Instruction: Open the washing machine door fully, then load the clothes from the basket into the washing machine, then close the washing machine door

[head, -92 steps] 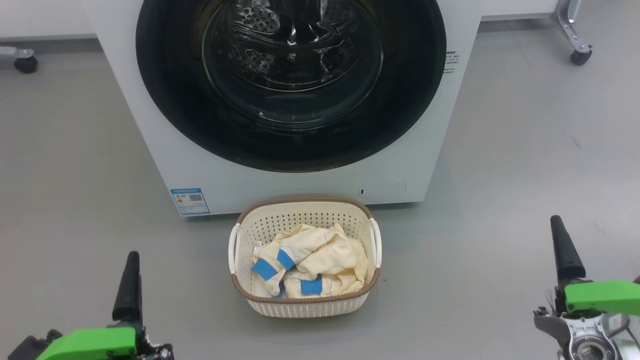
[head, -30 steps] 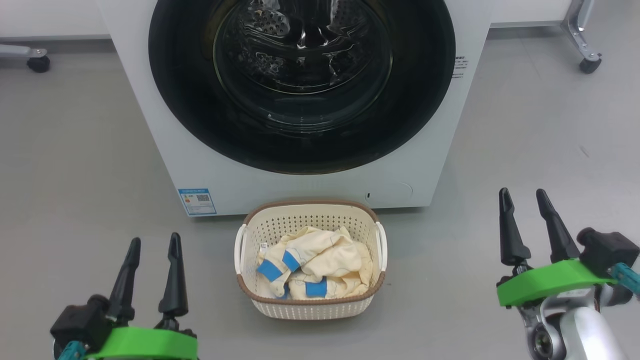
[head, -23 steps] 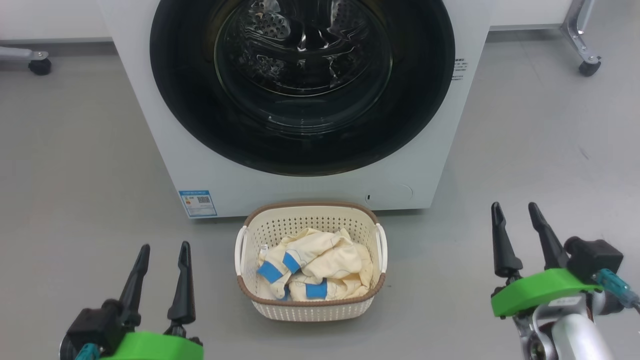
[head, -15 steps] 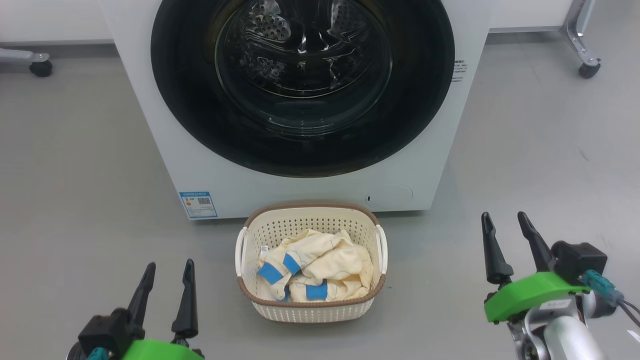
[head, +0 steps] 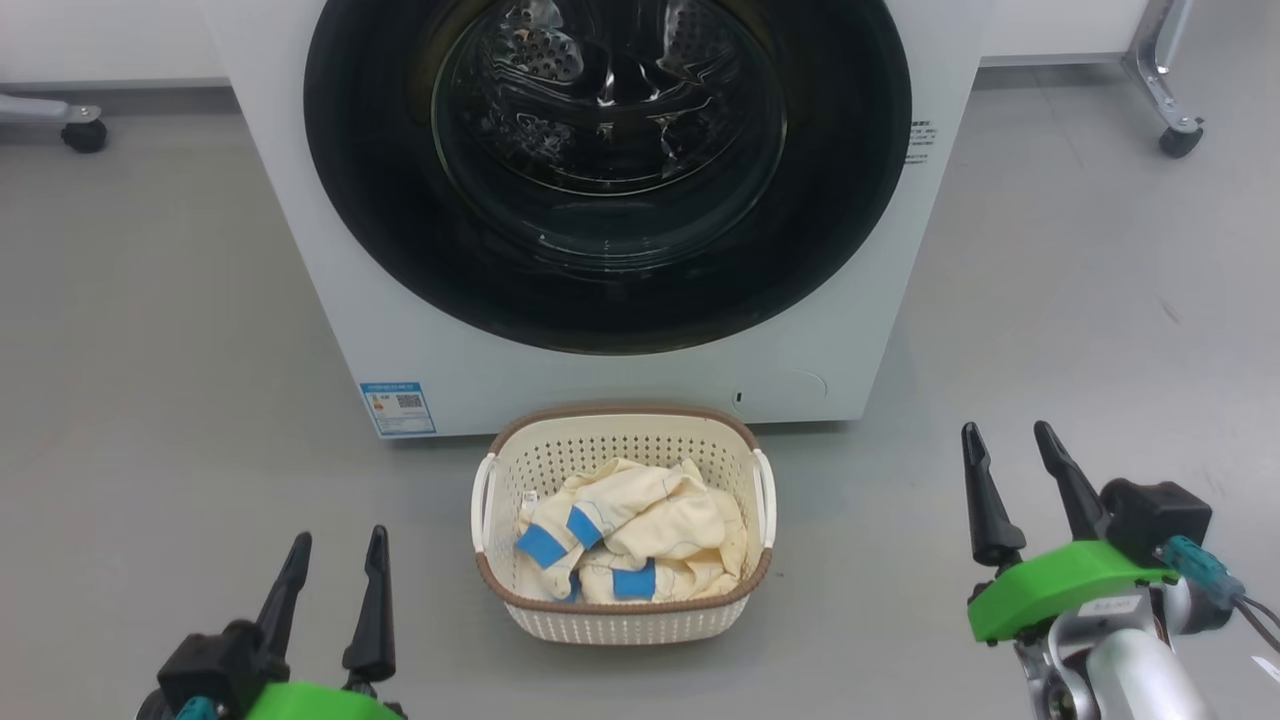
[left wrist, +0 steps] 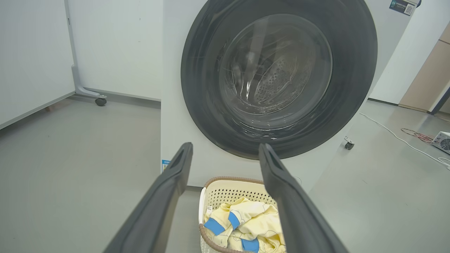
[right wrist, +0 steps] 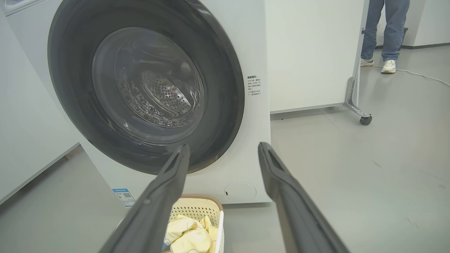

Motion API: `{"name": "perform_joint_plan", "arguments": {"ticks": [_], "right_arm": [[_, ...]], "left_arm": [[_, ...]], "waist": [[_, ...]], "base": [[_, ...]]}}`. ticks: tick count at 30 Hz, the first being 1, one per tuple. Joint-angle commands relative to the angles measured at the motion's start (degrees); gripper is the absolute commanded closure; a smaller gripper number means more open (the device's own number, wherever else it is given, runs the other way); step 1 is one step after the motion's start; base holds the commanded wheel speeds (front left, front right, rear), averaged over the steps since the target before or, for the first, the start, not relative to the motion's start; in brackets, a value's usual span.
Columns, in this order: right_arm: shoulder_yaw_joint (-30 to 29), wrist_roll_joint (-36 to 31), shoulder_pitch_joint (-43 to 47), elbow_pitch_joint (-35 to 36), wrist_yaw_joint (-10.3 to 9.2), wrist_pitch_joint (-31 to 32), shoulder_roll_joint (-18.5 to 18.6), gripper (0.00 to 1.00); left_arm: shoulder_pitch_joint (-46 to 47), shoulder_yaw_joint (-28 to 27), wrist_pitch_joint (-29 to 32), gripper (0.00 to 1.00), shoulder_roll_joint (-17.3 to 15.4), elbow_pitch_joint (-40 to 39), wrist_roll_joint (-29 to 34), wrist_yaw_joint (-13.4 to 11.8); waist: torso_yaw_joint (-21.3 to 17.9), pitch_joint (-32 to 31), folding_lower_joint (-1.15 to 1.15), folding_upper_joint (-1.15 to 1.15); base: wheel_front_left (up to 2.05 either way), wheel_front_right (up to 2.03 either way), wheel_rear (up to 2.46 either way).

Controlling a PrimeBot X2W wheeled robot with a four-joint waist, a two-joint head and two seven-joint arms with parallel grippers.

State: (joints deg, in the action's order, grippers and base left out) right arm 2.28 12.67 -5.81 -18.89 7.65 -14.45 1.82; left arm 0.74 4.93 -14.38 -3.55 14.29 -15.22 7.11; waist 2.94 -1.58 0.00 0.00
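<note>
The white washing machine [head: 300, 250] [left wrist: 175, 116] [right wrist: 253, 147] stands ahead with its round black-rimmed door [head: 850, 150] [left wrist: 351, 70] [right wrist: 225, 88] flat against the front. The cream basket [head: 620, 620] [left wrist: 228, 191] [right wrist: 197, 207] sits on the floor just before it, holding pale yellow clothes [head: 650, 515] [left wrist: 256, 218] [right wrist: 186, 235] with blue patches. My left gripper [head: 337, 540] [left wrist: 225, 147] is open at the lower left, left of the basket. My right gripper [head: 1005, 432] [right wrist: 221, 147] is open at the lower right, right of the basket. Both are empty.
Grey floor [head: 150, 350] lies all around. Wheeled frame legs stand at the far left [head: 80, 133] and far right [head: 1180, 138]. A person's legs [right wrist: 386, 31] are behind a white panel [right wrist: 309, 52]. Cables and a small device [left wrist: 443, 140] lie on the floor.
Both grippers turned so that two fingers show on each, then drew inward a little. The head camera shifted slightly. Basket, clothes and door stayed put.
</note>
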Motion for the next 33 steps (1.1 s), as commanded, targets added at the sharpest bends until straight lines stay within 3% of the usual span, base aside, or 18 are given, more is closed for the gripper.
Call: {"name": "perform_joint_plan", "arguments": {"ticks": [1,33], "right_arm": [[1.39,0.1,-3.32,1.6,-0.16,-0.55,1.06,0.0],[0.89,0.33,-3.5,0.75,-0.16,-0.55,1.06,0.0]], "left_arm": [[2.8,-1.86,-0.62,0.0,-1.03,-1.75,-0.27,0.37],[3.06,-1.65,-0.62,0.0,-1.38,-2.11,-1.92,0.37]], "waist": [[0.01,0.05,0.0,0.0],[0.32,0.34,0.0,0.0]], "base": [[0.0,0.0,0.0],[0.01,0.01,-0.01]]}}
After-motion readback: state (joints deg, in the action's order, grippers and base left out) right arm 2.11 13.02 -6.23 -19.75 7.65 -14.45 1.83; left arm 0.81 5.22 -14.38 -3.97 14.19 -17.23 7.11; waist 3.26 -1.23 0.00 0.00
